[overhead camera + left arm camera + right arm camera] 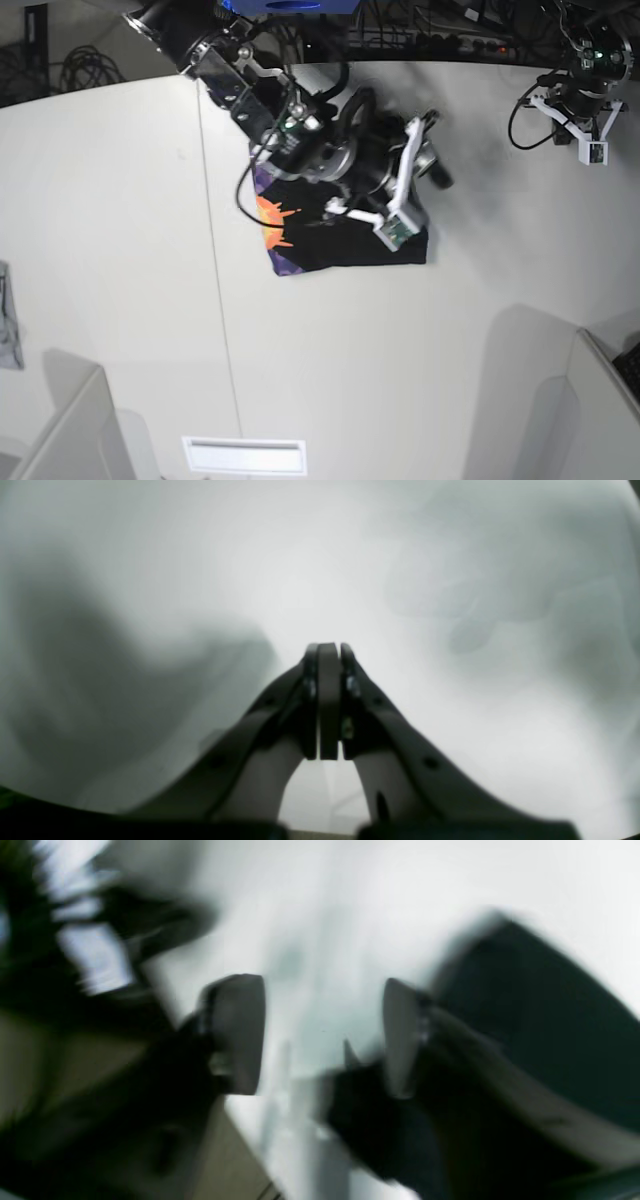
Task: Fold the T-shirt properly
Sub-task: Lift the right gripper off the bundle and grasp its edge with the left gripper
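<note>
At the far left edge of the base view, a small grey cloth piece (8,330) lies on the white table (120,250), well apart from everything else. Further right, the large black short-sleeved cloth T-shirt (330,250) lies in a compact folded bundle near the back of the table, its orange-yellow sun and purple print showing along its left side. The right arm reaches over the bundle from the upper left, and the right gripper (425,165) sits above the bundle's upper right corner. In the blurred right wrist view, the right gripper (322,1035) has its jaws spread apart with bare table between the pads; the black fabric (540,1030) lies just beside the right-hand finger, and nothing shows clamped between them. At the far right of the base view, the left gripper (590,150) hangs over bare table, well apart from the shirt. In the left wrist view, the left gripper (327,650) has its fingers pressed together on nothing, above plain white surface.
</note>
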Robot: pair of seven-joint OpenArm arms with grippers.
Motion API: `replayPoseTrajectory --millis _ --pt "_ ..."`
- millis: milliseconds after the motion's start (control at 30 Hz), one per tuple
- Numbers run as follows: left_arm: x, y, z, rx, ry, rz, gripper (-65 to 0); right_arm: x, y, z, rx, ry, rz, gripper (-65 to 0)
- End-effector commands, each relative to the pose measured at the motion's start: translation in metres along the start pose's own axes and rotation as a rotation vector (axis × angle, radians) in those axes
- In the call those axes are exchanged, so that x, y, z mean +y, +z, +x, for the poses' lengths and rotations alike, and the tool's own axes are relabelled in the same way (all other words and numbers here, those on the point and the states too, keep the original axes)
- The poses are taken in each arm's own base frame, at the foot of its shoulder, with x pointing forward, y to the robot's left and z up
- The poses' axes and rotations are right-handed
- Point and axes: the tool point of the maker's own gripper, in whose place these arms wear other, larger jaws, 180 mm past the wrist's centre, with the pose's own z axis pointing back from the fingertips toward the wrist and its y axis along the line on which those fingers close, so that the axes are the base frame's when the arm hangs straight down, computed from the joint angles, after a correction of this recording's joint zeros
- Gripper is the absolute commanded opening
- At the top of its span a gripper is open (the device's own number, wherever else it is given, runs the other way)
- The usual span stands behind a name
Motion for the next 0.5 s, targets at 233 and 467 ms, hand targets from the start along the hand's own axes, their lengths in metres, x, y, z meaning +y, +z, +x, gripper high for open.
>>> replayPoseTrajectory --millis 233,467 --pt "-0.03 0.004 0.034 -0.122 0.014 -0.119 -65.0 -0.066 0.025 -0.01 -0.057 -0.199 -0.161 -65.0" --pt "-0.087 0.007 0.066 -0.25 0.151 -0.382 -65.0 -0.111 0.047 -0.028 -0.068 -0.317 -0.284 -65.0"
